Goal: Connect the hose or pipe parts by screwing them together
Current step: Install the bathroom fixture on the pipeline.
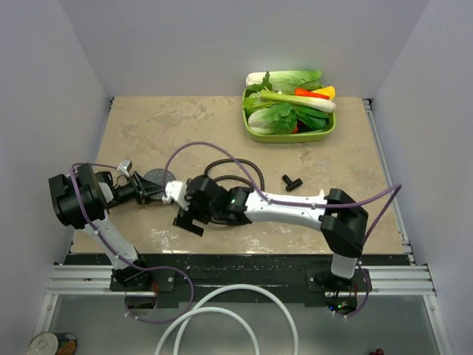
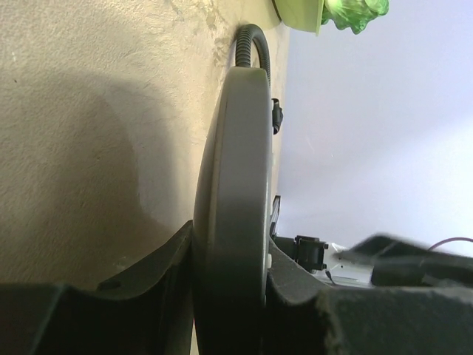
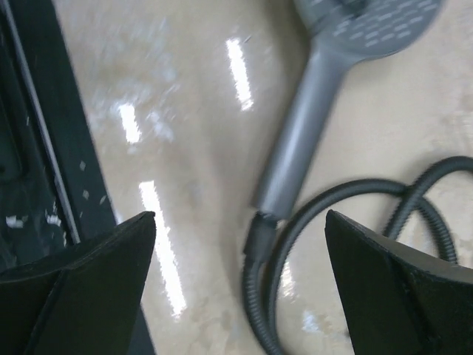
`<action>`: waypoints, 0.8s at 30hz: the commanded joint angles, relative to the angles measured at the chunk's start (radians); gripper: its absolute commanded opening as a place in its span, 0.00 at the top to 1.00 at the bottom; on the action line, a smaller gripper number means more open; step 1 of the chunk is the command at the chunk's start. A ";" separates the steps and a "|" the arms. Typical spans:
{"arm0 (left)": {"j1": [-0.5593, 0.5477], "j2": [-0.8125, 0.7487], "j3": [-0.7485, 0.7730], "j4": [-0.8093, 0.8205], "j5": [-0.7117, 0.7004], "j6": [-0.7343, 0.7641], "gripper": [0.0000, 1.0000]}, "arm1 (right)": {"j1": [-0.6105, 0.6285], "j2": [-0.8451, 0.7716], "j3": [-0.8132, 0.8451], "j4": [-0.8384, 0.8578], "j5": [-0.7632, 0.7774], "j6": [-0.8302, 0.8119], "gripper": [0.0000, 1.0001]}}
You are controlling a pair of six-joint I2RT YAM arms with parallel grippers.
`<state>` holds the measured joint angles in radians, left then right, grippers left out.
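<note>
Right wrist view: the hose joint is being straddled by the wide-spread right gripper [image 3: 240, 222].
The dark grey shower head [image 3: 295, 126] is being shown lying from upper right to lower centre of the frame, its handle end meeting the black hose [image 3: 255, 303] just between the fingertips. Its disc is being clamped edge-on by the narrowly set left gripper [image 2: 229, 251], so the right arm is being judged nearer the joint.

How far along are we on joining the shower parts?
Done, seemingly: the hose end meets the shower head handle's base; tightness unclear. In hand: left gripper clamps the head's disc; right gripper hangs open above the joint. Remaining: the T-fitting lies apart, unattached.
</note>
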<state>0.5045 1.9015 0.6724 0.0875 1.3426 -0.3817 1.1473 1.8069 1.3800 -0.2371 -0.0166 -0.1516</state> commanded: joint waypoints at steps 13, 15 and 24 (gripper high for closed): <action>0.008 -0.036 -0.002 0.000 0.075 0.003 1.00 | 0.081 0.124 0.021 -0.053 0.342 -0.121 0.09; 0.008 -0.038 -0.002 0.000 0.078 0.003 1.00 | 0.080 0.135 0.024 -0.050 0.311 -0.114 0.12; 0.008 -0.036 0.000 -0.005 0.082 0.006 1.00 | 0.060 0.170 0.040 -0.027 0.232 -0.057 0.38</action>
<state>0.5056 1.9015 0.6724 0.0872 1.3430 -0.3813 1.2221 1.9839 1.3800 -0.3088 0.2607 -0.2424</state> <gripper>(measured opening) 0.341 0.656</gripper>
